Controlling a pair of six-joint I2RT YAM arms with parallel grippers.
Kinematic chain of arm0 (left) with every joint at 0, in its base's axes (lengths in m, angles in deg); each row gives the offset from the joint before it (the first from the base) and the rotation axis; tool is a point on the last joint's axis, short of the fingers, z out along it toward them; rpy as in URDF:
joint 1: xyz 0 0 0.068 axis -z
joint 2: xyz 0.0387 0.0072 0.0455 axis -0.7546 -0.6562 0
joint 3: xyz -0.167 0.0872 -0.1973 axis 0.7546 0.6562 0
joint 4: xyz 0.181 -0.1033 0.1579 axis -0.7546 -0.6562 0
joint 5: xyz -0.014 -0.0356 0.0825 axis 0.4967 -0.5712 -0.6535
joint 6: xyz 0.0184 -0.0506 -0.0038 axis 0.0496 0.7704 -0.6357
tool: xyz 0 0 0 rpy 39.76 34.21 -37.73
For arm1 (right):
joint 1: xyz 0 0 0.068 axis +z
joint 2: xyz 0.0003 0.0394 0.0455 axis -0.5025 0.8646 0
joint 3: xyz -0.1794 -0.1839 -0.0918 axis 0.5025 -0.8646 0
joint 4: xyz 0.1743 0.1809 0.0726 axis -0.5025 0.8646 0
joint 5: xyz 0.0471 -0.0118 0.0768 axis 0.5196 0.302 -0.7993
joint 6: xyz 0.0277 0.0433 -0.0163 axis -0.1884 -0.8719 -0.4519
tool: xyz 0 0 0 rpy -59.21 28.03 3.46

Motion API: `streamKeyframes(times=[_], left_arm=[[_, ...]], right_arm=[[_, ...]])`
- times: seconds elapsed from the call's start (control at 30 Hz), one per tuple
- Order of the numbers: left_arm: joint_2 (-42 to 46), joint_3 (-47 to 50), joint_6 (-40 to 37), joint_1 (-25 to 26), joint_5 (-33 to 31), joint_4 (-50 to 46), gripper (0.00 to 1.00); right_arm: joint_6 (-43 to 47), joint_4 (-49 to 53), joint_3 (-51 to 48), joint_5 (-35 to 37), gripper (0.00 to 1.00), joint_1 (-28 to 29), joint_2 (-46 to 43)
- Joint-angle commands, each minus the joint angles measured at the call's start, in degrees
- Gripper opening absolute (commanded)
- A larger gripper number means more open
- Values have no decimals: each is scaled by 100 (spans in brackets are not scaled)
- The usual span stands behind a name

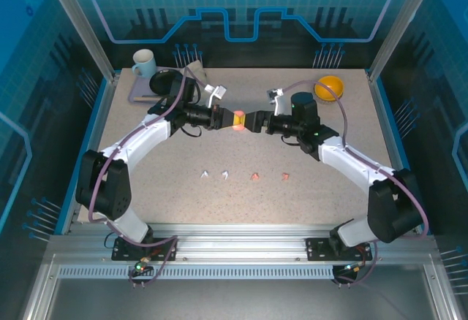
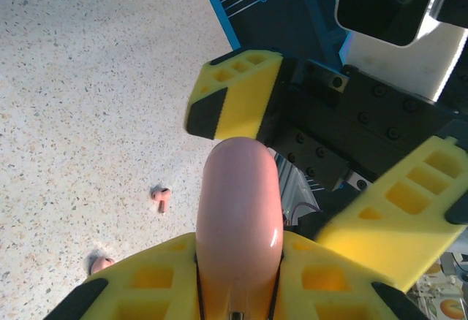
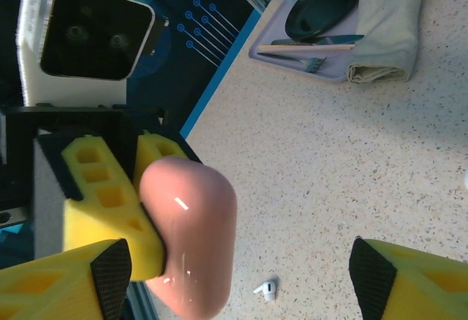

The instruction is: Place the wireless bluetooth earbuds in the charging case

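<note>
Earbuds (image 1: 225,174), two white and two pink, sit in a row on the table (image 1: 241,207), below both end effectors, toward the arm bases. We see the left end effector (image 1: 228,118) clamped tight on the pink charging case (image 2: 238,210), off the table. Right end effector (image 3: 241,269) faces it, jaws wide, straddling the case's free end; contact we can't tell.
</note>
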Motion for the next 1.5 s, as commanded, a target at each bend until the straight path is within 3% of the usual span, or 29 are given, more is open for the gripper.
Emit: streamKeyframes(times=[0.0,0.5,0.73,0.87,1.0,1.47], left_arm=[[19,-163,-185,37,210,-86,5],[325,-129,-221,35,55,-47,3],[280,59,3,26,-36,372,3],[224,107,208,26,-102,696,3],[190,185,407,23,-191,971,3],[164,284,586,24,-186,1221,3]], right_arm=[[102,48,222,195,79,36,217],[-349,-124,-558,353,72,-638,203],[-495,-401,-806,-258,70,-643,-336],[-657,-750,-757,-667,62,-572,-282],[-684,-821,-630,-708,53,-401,-146],[-738,-854,-132,-607,45,-190,209]])
